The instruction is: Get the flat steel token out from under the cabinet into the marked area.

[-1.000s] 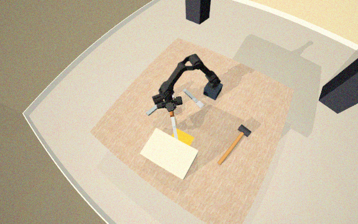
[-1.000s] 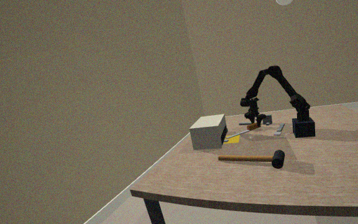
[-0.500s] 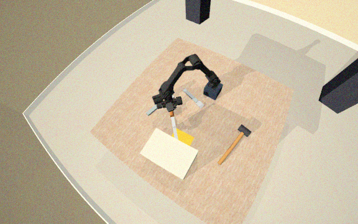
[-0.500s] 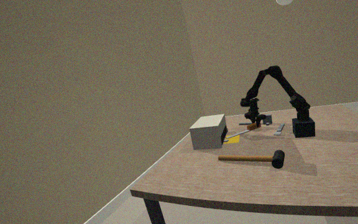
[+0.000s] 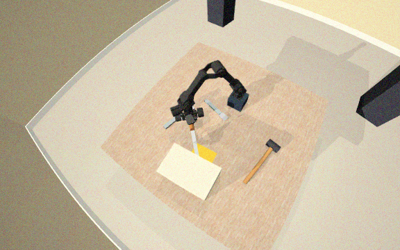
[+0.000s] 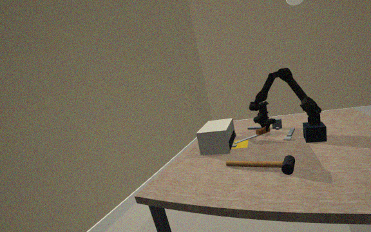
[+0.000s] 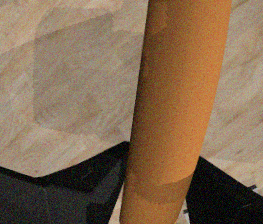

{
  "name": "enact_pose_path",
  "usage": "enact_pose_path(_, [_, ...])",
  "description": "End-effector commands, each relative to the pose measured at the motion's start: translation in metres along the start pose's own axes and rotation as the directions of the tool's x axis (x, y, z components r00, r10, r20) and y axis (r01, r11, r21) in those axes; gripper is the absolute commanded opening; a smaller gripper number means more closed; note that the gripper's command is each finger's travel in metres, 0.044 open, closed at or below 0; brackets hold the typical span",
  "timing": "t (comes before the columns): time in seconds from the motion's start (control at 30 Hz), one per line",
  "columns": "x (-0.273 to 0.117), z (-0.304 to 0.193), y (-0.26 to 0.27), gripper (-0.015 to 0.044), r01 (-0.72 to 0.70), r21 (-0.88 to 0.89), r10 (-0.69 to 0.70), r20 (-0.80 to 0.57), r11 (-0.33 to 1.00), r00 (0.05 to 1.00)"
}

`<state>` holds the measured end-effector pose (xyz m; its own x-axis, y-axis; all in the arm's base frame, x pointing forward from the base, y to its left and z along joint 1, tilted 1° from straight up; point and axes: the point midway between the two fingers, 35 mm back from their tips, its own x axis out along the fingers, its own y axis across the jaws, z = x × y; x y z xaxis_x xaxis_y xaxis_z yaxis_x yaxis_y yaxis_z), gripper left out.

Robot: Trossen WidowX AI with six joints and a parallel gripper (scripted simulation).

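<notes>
1. Gripper: pinching the orange handle of a long, pale-bladed tool.
2. Tool: blade slanted down leftward in the exterior view, over the yellow marked area to the open side of the white cabinet.
3. Token: not positively identified. A small grey piece lay at the cabinet's right edge; whether token or tool tip could not be told.
4. Done: tool gripped and brought to the cabinet. Retrieval unconfirmed.
5. Outstanding, as judged: token flat and free, wholly inside the area; tool set down well apart; gripper opened and withdrawn.
</notes>
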<state>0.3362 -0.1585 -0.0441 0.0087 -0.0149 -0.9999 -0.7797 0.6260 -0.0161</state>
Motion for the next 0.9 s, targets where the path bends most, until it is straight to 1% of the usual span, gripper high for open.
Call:
enact_pose_path(0.0, [-0.001, -0.004, -0.001, 0.0, 0.002, -0.001, -0.002, -0.001, 1.0, 1.0])
enact_pose_path(0.27, [-0.002, -0.014, -0.001, 0.0, -0.001, -0.005, 0.001, -0.002, 1.0, 1.0])
enact_pose_path(0.87, [-0.001, 0.017, -0.001, 0.0, -0.003, 0.0, 0.003, 0.0, 1.0, 1.0])
